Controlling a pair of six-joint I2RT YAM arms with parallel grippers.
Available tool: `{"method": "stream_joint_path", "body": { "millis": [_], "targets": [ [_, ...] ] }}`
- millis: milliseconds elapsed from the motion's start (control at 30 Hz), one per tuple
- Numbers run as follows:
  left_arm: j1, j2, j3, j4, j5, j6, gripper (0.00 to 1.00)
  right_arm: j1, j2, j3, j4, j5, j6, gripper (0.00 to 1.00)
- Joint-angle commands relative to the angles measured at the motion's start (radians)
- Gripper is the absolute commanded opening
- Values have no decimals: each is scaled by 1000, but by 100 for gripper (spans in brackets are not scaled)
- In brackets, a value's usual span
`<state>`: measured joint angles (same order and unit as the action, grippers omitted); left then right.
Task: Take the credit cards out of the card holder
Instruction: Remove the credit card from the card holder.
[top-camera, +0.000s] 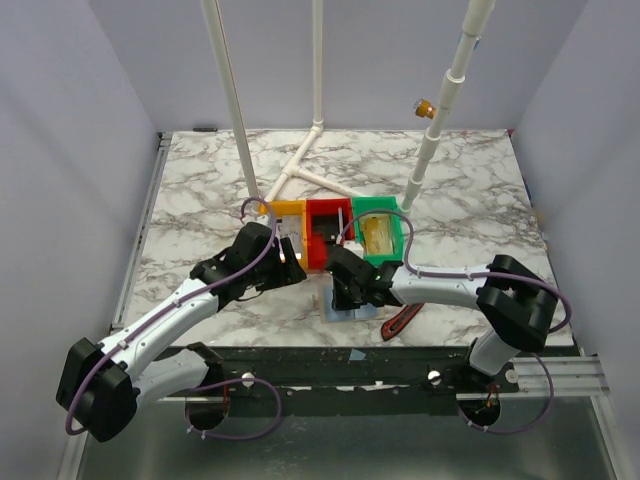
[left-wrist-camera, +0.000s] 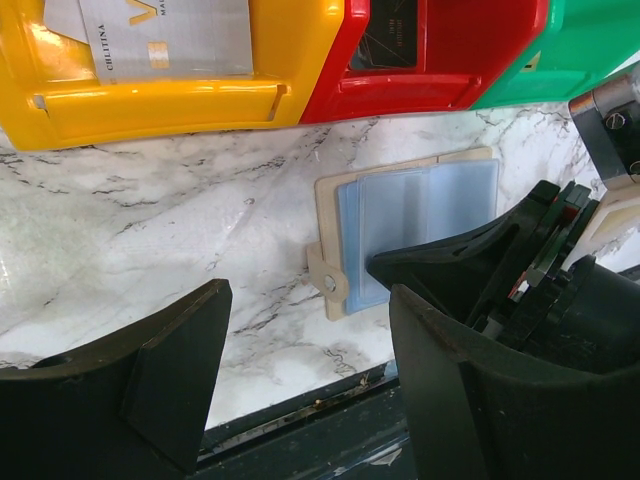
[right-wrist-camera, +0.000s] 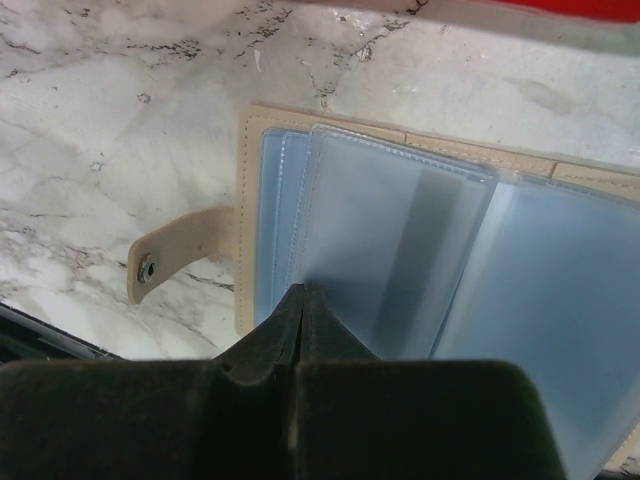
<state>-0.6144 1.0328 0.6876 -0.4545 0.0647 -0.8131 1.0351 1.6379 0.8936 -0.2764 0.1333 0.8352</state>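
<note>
- Marble table (top-camera: 200, 200) carries everything; the card holder (right-wrist-camera: 400, 230) lies open and flat near its front edge, just in front of the bins.
- Yellow bin (left-wrist-camera: 170, 100), red bin (left-wrist-camera: 440, 60) and green bin (left-wrist-camera: 590, 40) stand touching in a row.
- Left gripper (left-wrist-camera: 310, 330) hovers over bare marble with its jaws spread wide and nothing between them. The holder is off to the right of that gap, partly behind the right-hand finger (left-wrist-camera: 450, 380).
- Right gripper (right-wrist-camera: 303, 310) is over the holder with its jaws clenched together. The tips meet at the left edge of the clear blue-grey pockets (right-wrist-camera: 380, 240); whether a leaf is pinched cannot be told.
- Red-and-black tool (top-camera: 400, 322) lies on the table just right of the holder.
- Silver card (left-wrist-camera: 165, 40) lies in the yellow bin.
- Snap tab (right-wrist-camera: 170, 262) sticks out from the holder's left side, flat on the marble.
</note>
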Motion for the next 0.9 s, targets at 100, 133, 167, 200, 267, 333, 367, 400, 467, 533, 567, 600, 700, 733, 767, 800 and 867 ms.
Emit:
{"method": "stream_joint_path", "body": {
  "millis": [100, 133, 167, 200, 267, 333, 367, 400, 467, 533, 567, 600, 700, 733, 767, 800, 867],
  "targets": [
    [5, 16, 10, 18, 22, -6, 66, 9, -13, -40, -25, 75, 24, 1],
    [4, 19, 12, 18, 24, -6, 66, 8, -16, -41, -31, 88, 26, 1],
    [4, 19, 13, 19, 25, -5, 66, 8, -22, -41, -39, 98, 29, 1],
    [5, 22, 15, 18, 27, -4, 66, 8, -28, -42, -42, 107, 29, 1],
    [5, 24, 16, 23, 29, -6, 66, 7, -36, -40, -48, 115, 28, 1],
    [4, 33, 21, 26, 37, -4, 66, 6, -39, -35, -57, 122, 26, 1],
    [4, 37, 25, 28, 40, -4, 66, 5, -39, -33, -61, 128, 27, 1],
    [4, 41, 26, 31, 45, -4, 66, 4, -41, -32, -66, 131, 28, 1],
    [4, 46, 27, 36, 52, -4, 66, -3, -45, -36, -70, 135, 29, 1],
    [4, 50, 27, 40, 56, -4, 66, -8, -53, -38, -73, 137, 28, 1],
    [4, 54, 27, 42, 59, -3, 66, -10, -56, -40, -74, 139, 30, 0],
    [4, 56, 29, 41, 60, -3, 66, -13, -59, -43, -77, 141, 29, 1],
    [3, 65, 34, 45, 70, 0, 66, -22, -65, -47, -87, 146, 29, 1],
    [1, 68, 35, 45, 72, 2, 66, -26, -68, -51, -90, 148, 29, 1],
    [-1, 73, 36, 46, 73, 2, 66, -28, -71, -54, -92, 149, 29, 1],
    [-2, 76, 38, 48, 75, 2, 66, -31, -74, -58, -94, 150, 30, 1],
    [-8, 84, 41, 50, 78, 0, 66, -37, -79, -66, -98, 152, 32, 1]
  ]
}}
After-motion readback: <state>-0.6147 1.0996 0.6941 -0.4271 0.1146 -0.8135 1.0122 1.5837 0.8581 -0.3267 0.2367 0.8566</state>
